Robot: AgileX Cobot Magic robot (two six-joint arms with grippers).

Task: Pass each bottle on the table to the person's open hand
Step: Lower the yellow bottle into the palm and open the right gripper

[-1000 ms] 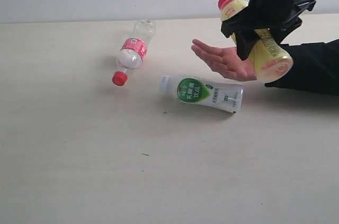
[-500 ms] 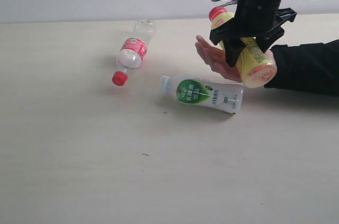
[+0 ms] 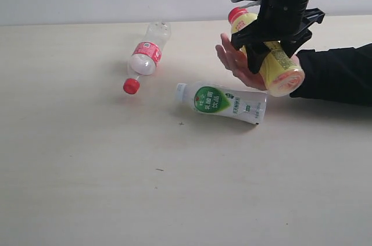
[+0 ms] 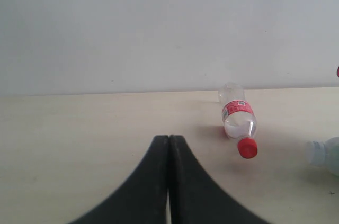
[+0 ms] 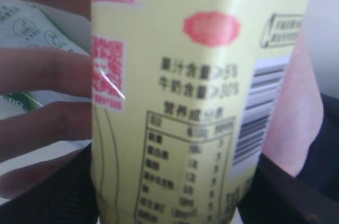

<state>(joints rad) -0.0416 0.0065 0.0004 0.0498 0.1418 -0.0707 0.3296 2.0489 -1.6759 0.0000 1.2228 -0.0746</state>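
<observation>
My right gripper (image 3: pixel 273 48) is shut on the yellow bottle (image 3: pixel 283 75) with a red cap, holding it tilted, cap toward the back, just above the person's open hand (image 3: pixel 237 63). In the right wrist view the yellow bottle (image 5: pixel 190 102) fills the picture between my right gripper's (image 5: pixel 169 197) black fingers, with the hand's fingers (image 5: pixel 42 75) behind it. The white-green bottle (image 3: pixel 224 102) lies on the table (image 3: pixel 87 170) in front of the hand. The clear bottle (image 3: pixel 145 54) with red label and cap lies to the left. My left gripper (image 4: pixel 169 138) is shut and empty. The butterfly-label bottle is out of view.
The person's black sleeve (image 3: pixel 337 74) stretches in from the right edge. The left wrist view looks over the tabletop at the clear bottle (image 4: pixel 238 121) and one end of the white-green bottle (image 4: pixel 326 155), with a pale wall (image 4: pixel 159 23) behind.
My right gripper has carried the yellow bottle left and down, close over the palm. The hand's fingers have lifted a little toward it. The other bottles have not moved.
</observation>
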